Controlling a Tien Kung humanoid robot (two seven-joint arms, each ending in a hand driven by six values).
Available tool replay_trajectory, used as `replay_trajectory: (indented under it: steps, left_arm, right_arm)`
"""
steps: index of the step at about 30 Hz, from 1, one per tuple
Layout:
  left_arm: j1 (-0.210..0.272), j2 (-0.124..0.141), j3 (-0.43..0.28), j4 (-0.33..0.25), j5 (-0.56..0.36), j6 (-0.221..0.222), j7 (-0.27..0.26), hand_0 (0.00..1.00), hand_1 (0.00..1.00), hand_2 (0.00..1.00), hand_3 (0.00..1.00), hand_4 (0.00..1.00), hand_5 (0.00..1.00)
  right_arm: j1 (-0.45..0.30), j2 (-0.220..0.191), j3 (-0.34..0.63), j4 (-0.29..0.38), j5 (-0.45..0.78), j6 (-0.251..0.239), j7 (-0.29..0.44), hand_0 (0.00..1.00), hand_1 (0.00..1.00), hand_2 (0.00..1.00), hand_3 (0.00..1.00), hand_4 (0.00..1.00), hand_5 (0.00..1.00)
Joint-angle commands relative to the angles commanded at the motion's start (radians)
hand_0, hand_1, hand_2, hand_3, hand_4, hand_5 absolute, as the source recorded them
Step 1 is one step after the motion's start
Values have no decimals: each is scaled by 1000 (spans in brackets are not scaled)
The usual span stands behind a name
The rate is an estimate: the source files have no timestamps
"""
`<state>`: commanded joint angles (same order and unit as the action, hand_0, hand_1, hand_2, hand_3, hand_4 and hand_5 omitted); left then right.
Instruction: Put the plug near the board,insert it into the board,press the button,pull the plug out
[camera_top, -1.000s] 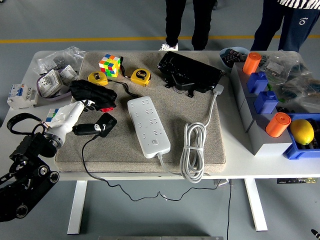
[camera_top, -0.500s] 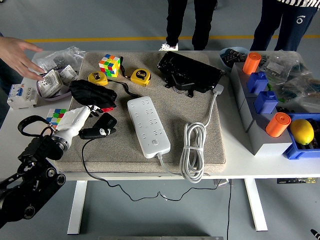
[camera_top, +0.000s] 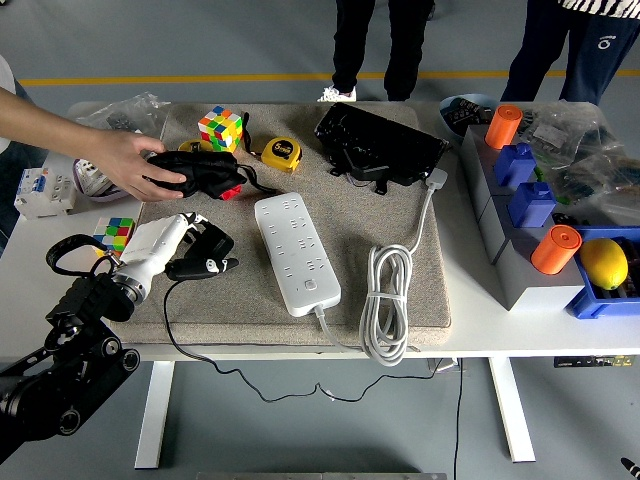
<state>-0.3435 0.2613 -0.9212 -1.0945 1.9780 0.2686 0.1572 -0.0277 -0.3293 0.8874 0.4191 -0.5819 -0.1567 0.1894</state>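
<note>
The white counter (camera_top: 470, 335) carries a grey mat (camera_top: 400, 290) that covers most of its middle. On the mat's far side lies a black device (camera_top: 380, 140), and a white power strip (camera_top: 297, 250) lies lengthwise near the mat's centre, its coiled white cord (camera_top: 387, 300) just to the right. At the counter's right end stand grey and blue bins with two orange cylinders (camera_top: 555, 248) and a lemon (camera_top: 604, 262). From the picture's left a person's hand (camera_top: 130, 165) reaches in and rests on a black bundle (camera_top: 205, 172) at the mat's far left, beside a colour cube (camera_top: 221, 128) and two yellow tape measures (camera_top: 282, 153). The left robot hand (camera_top: 165, 240), white and coming in from the lower left, has its fingers closed around the black plug (camera_top: 205, 262), which sits at the mat's left edge, to the left of the power strip and apart from it, with its thin black cable (camera_top: 185, 345) trailing over the counter's near edge.
</note>
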Motion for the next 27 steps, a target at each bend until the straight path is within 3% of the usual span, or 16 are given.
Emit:
replay_trajectory:
  steps: [1, 2, 7, 8, 27]
  left_arm:
    - [-1, 0, 0, 3, 1, 5, -2, 410, 539, 567, 679, 998, 538]
    - [-3, -1, 0, 6, 3, 10, -2, 362, 493, 515, 618, 998, 382]
    - [-13, -1, 0, 19, 13, 17, 2, 362, 493, 515, 618, 998, 382]
    - [-14, -1, 0, 21, 14, 17, 3, 335, 466, 505, 575, 998, 314]
    - [-27, -12, 16, 46, -38, 53, -35, 306, 425, 456, 534, 984, 251]
  right_arm:
    - [0, 0, -1, 0, 0, 0, 0, 603, 615, 611, 548, 960, 409]
    - [1, -1, -1, 0, -1, 0, 0, 603, 617, 611, 548, 960, 408]
    - [2, -1, 1, 0, -1, -1, 0, 603, 617, 611, 548, 960, 408]
    - [3, -1, 1, 0, -1, -1, 0, 602, 617, 611, 548, 959, 408]
    - [3, 1, -1, 1, -3, -2, 0, 601, 617, 610, 548, 956, 406]
